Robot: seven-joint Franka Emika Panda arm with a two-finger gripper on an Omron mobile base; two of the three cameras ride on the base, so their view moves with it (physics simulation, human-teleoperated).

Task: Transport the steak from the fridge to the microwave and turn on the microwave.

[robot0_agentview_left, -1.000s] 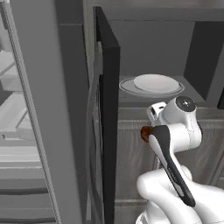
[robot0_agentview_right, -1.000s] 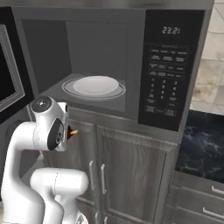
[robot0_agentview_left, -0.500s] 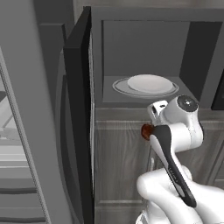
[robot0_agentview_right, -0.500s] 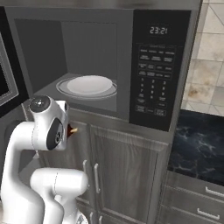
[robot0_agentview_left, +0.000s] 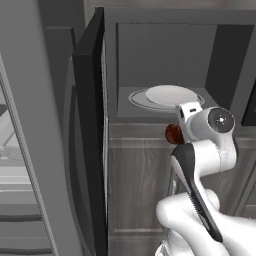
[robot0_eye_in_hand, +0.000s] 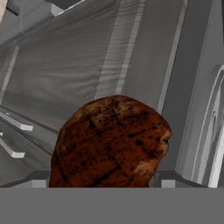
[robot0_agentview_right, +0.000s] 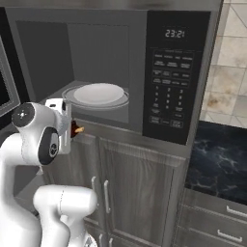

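The steak (robot0_eye_in_hand: 109, 144), a glossy reddish-brown lump, sits in my gripper (robot0_agentview_left: 176, 131), whose jaws are shut on it. It shows as a small red lump (robot0_agentview_left: 172, 134) in front of my white hand, with its orange tip (robot0_agentview_right: 78, 129) poking out in the right base view. My hand hangs just below and in front of the microwave (robot0_agentview_right: 169, 82) opening. The black door (robot0_agentview_left: 90, 125) stands swung open to the left. Inside, the round turntable (robot0_agentview_right: 96, 94) carries a white plate (robot0_agentview_left: 170, 94). The fridge (robot0_agentview_left: 27, 165) shows as a grey upright panel at the far left.
Grey-brown wood cabinet doors (robot0_agentview_right: 130, 193) run under the microwave, right behind my hand. A dark marble counter (robot0_agentview_right: 222, 164) with drawers (robot0_agentview_right: 212, 217) below lies to the right, under a tiled wall (robot0_agentview_right: 226, 72). The open microwave door walls off the left.
The whole scene has slid left in both base views, so the base has moved right along the cabinets. The arm has risen slightly with the steak still gripped.
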